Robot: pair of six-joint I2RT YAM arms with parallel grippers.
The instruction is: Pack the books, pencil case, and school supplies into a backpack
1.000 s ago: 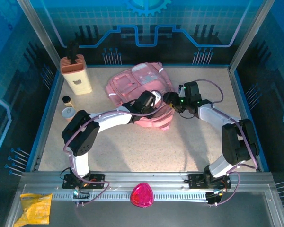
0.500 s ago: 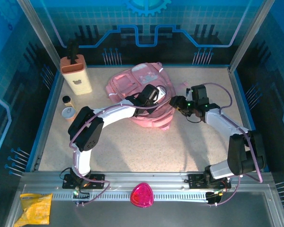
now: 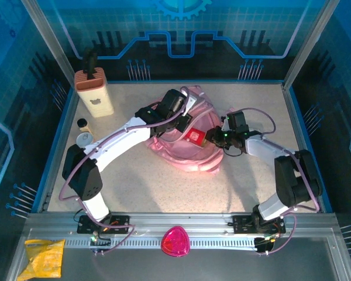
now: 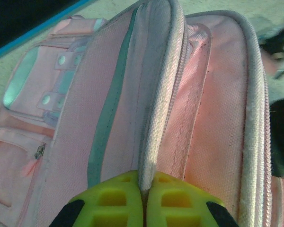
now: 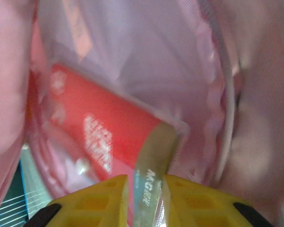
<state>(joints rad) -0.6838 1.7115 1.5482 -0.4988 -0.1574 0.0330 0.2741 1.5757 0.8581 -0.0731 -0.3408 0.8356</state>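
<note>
The pink backpack [image 3: 190,157] lies mid-table with its main opening gaping. My left gripper [image 3: 183,119] is shut on the backpack's grey-piped rim [image 4: 154,118] and holds it up; its green fingers [image 4: 114,198] pinch the piping. The red pencil case [image 3: 194,136] with pale markings sits inside the opening. My right gripper [image 3: 210,138] reaches in from the right. In the right wrist view the pencil case [image 5: 97,125] lies against the pink lining [image 5: 132,47], its narrow end between my right gripper's [image 5: 145,184] yellow fingers.
A tall beige box with a black top [image 3: 94,93] stands at the back left, and two small round jars [image 3: 83,133] sit near the left wall. A pink item [image 3: 175,240] and a yellow bag [image 3: 45,257] lie on the front rail outside the table.
My left gripper closed on the backpack's rim and pulled it up and back, opening the bag. My right gripper moved down into the opening and narrowed onto the red case.
</note>
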